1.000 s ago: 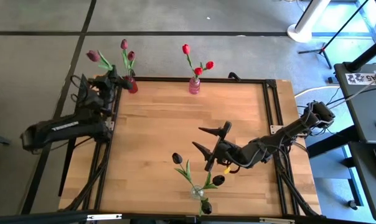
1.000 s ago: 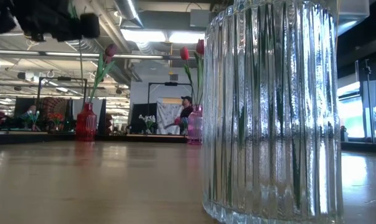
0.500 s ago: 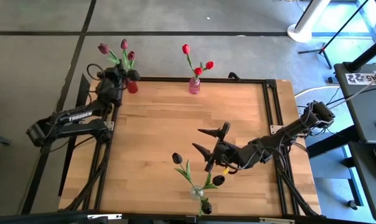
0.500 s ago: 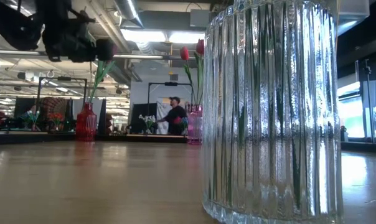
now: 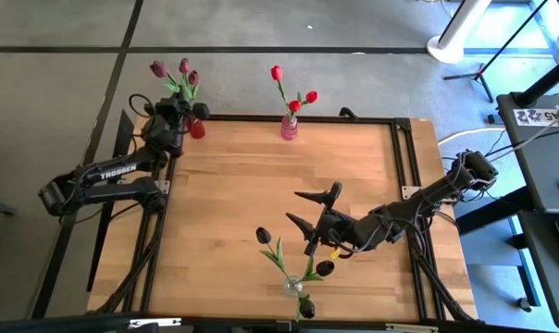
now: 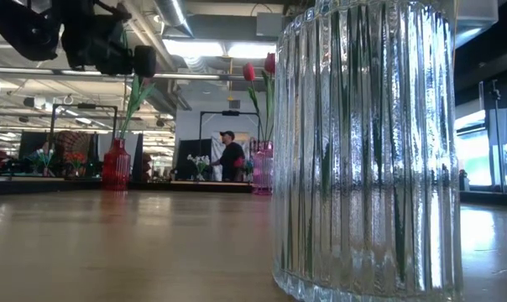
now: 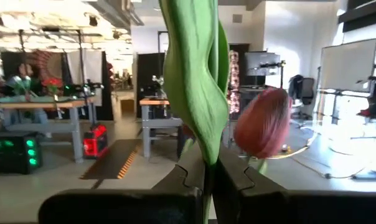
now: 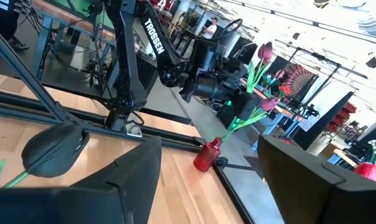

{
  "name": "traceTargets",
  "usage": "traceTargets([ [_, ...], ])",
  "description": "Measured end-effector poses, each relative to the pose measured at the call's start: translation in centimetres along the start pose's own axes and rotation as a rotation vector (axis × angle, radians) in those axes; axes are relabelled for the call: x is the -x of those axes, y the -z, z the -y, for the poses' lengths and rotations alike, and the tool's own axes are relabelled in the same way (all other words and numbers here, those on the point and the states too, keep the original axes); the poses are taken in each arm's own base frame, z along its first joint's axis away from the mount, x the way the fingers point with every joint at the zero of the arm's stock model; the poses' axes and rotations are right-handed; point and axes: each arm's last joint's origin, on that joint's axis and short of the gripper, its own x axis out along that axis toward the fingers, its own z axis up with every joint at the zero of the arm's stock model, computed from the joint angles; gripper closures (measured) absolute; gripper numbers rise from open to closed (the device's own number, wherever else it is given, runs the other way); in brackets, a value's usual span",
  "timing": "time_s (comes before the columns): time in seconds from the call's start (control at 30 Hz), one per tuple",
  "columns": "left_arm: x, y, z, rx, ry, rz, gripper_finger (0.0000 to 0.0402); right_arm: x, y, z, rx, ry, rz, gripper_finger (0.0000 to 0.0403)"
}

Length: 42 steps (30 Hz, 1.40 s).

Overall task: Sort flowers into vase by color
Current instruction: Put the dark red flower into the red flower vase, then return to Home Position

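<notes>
My left gripper [image 5: 175, 111] [image 7: 210, 174] is raised beside the red vase [image 5: 197, 129] [image 6: 115, 164] at the table's far left corner and is shut on a maroon tulip [image 5: 157, 69] [image 7: 263, 122]. Two more maroon tulips [image 5: 189, 72] stand in that vase. The pink vase [image 5: 288, 128] at the far edge holds three red tulips [image 5: 294, 104]. The clear ribbed vase [image 5: 293, 287] [image 6: 367, 151] at the near edge holds three near-black tulips [image 5: 263, 235] [image 8: 54, 148]. My right gripper [image 5: 304, 209] [image 8: 210, 180] hovers open just beyond the clear vase. My left gripper pinches the tulip's green stem [image 7: 208, 186] between its two fingers, just below the long leaf [image 7: 194, 74]. The bud and leaf rise past the fingers toward the table's far left. The stem's lower end is hidden behind the gripper.
The middle of the wooden table [image 5: 261, 176] lies bare between the three vases. A black frame rail [image 5: 400, 157] runs along the table's right side. A person [image 6: 228, 155] stands in the room far behind the table.
My left gripper, still shut on the maroon tulip, has swung toward the far edge and closer to the red vase. The tulip's bud has moved rightward, nearer the two tulips in that vase. The right arm has kept still.
</notes>
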Motion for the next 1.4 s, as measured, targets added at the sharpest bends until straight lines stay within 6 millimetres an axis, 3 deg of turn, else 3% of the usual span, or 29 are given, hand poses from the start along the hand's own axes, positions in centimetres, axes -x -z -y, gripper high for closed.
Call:
traceTargets([
  [0.2, 0.4, -0.3, 0.6, -0.076, -0.019, -0.035, 0.0395, 0.0, 0.0, 0.1, 0.0, 0.025, -0.012, 0.0139],
  [0.63, -1.2, 0.3, -0.9, 0.036, -0.063, -0.046, 0.0395, 0.0, 0.3, 0.0, -0.027, 0.017, -0.028, 0.0139],
  [0.9, -1.0, 0.9, -0.7, 0.041, -0.043, -0.09, 0.0394, 0.0, 0.3, -0.1, -0.022, 0.016, -0.029, 0.0139],
  [1.17, -0.9, 2.0, -0.6, 0.004, -0.034, -0.176, 0.0373, 0.0, 0.3, -0.1, -0.021, 0.015, -0.03, 0.0139],
  [1.4, -0.5, 3.5, -0.8, -0.165, -0.054, -0.362, 0.0326, 0.0, 0.3, -0.1, 0.002, 0.015, -0.03, 0.0139],
])
